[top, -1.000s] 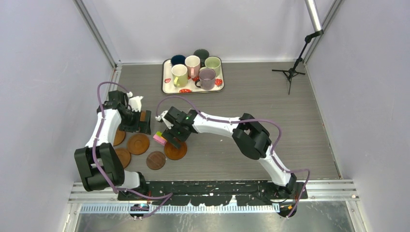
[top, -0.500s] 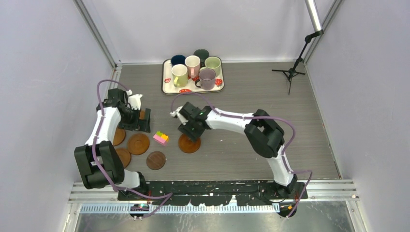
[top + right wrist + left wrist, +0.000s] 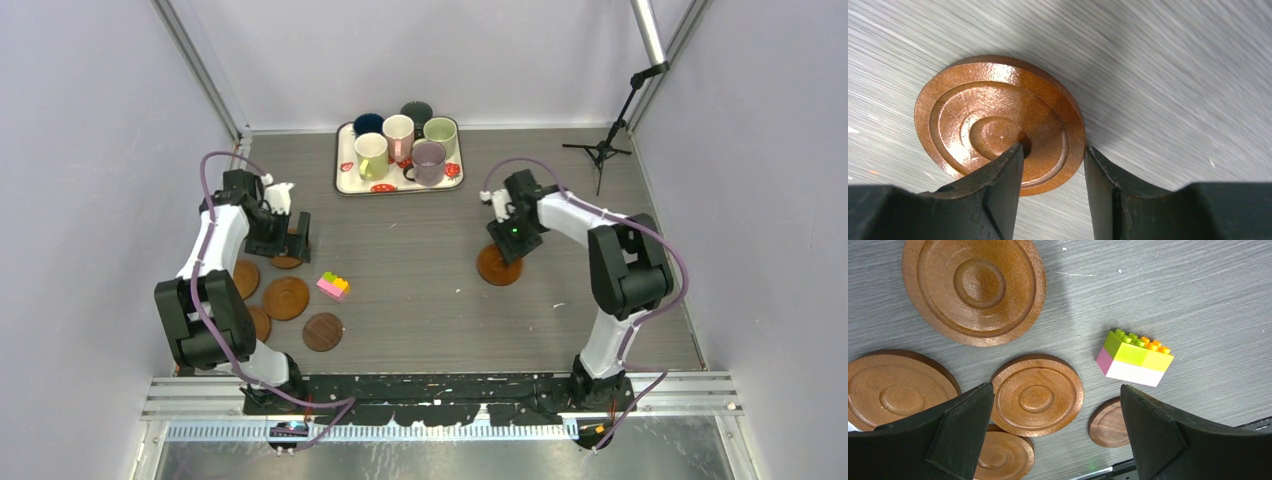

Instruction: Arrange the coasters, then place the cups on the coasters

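Observation:
My right gripper [image 3: 508, 243] is at the table's right centre, closed on the back-right rim of one brown coaster [image 3: 499, 266]. In the right wrist view one finger rests at the coaster's [image 3: 998, 120] centre ring and the other is against its outer edge. My left gripper [image 3: 290, 240] hangs wide open and holds nothing, above several other coasters [image 3: 1037, 395] [image 3: 974, 287] [image 3: 286, 298] lying flat at the left. The cups [image 3: 428, 160] stand together on a strawberry-print tray [image 3: 345, 181] at the back.
A small pink, yellow and green block toy [image 3: 333, 286] [image 3: 1134, 359] lies just right of the left coasters. A black tripod stand [image 3: 600, 152] is at the back right, near the wall.
The right gripper has closed on a coaster beside the block toy and swept it far right across the table. The left gripper shifted slightly back and stayed open.

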You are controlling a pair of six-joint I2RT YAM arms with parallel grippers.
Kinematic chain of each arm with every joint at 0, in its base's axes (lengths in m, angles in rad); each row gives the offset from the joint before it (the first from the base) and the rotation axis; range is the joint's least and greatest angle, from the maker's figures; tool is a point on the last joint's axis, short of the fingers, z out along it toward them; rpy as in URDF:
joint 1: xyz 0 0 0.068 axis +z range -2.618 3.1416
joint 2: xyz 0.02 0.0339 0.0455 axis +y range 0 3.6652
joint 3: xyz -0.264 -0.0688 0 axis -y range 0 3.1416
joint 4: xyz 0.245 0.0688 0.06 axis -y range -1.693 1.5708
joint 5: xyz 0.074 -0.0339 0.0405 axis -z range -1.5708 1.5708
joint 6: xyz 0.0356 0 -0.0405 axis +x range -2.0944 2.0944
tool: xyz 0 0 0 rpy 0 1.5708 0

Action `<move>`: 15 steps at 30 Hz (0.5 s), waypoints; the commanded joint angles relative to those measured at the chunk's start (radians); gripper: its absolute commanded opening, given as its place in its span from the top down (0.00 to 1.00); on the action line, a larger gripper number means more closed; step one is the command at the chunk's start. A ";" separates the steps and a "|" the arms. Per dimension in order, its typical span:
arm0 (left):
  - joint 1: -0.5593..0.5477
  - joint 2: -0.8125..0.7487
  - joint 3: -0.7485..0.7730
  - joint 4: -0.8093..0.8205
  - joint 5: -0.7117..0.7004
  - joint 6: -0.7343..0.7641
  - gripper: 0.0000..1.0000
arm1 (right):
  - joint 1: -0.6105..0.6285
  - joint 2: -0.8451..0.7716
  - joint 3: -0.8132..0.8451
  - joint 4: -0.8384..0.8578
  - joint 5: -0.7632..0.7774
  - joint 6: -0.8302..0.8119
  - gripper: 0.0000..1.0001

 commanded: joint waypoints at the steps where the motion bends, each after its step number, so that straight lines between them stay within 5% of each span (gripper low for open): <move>1: -0.008 0.024 0.053 -0.005 0.023 0.008 0.00 | -0.146 -0.088 -0.046 -0.092 -0.032 -0.154 0.48; 15: -0.009 0.121 0.108 -0.012 -0.024 0.058 0.00 | -0.636 -0.035 0.040 -0.176 -0.058 -0.378 0.48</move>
